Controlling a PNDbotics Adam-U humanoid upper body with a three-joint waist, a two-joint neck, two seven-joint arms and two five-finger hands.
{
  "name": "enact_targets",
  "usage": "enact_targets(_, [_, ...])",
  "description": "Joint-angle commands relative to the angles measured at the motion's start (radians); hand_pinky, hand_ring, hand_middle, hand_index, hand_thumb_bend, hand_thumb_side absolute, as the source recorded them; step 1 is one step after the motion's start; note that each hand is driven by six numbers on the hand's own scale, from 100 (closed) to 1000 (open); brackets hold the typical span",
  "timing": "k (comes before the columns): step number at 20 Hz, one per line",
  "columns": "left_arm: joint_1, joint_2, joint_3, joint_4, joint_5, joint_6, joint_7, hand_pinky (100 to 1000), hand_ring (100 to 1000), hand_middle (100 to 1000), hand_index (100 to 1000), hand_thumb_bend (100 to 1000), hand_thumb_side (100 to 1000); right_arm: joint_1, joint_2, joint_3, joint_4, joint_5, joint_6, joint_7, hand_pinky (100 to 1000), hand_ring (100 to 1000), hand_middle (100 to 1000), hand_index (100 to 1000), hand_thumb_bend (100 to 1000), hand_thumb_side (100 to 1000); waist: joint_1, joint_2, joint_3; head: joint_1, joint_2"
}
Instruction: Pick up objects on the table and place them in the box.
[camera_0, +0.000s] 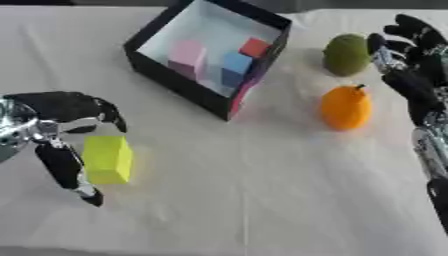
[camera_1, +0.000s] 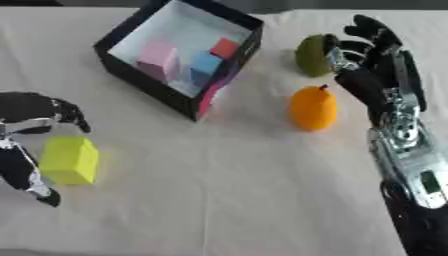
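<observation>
A yellow block (camera_0: 108, 159) lies on the table at the left. My left hand (camera_0: 54, 131) stands open around its left side, fingers arched over its top and thumb reaching down below it, not closed on it. A black box (camera_0: 210, 52) with a white inside holds a pink block (camera_0: 185, 56), a blue block (camera_0: 235, 64) and a red block (camera_0: 255, 47). An orange fruit (camera_0: 346, 107) and a green fruit (camera_0: 346, 54) lie to the right of the box. My right hand (camera_1: 376, 65) is open just right of the green fruit.
A white cloth (camera_0: 262, 200) covers the table, with bare room across the middle and front. The box sits tilted, one corner pointing toward the front.
</observation>
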Motion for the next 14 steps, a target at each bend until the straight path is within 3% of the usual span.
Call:
enact_targets(1, [0.0,0.02,0.011,-0.011,-0.002,0.022,-0.007,838,862,788,852,793,313,-0.014,-0.019,-0.005,-0.014,0.004,0.001,0.002,799,759,754,843,347,251,0.0,-0.014,0.0,0.002,0.003])
enact_targets(7, [0.007,0.019,0.013,-0.011,-0.011,0.03,0.001,805,833,765,815,785,234,-0.013,-0.02,-0.004,-0.015,0.003,0.001,0.002,799,759,754,843,345,252,-0.002,-0.014,0.002,0.006,0.003])
enact_targets(10, [0.007,0.018,0.014,-0.011,-0.03,0.028,0.007,765,803,729,768,758,147,-0.012,-0.021,-0.004,-0.015,0.003,0.002,0.003,799,759,754,843,345,252,-0.001,-0.014,0.003,0.007,0.004])
enact_targets(14, [0.007,0.015,0.01,-0.011,-0.068,0.025,0.033,735,780,694,741,778,122,-0.013,-0.021,-0.004,-0.015,0.002,0.001,0.002,799,759,754,843,344,253,-0.001,-0.015,0.003,0.009,0.004])
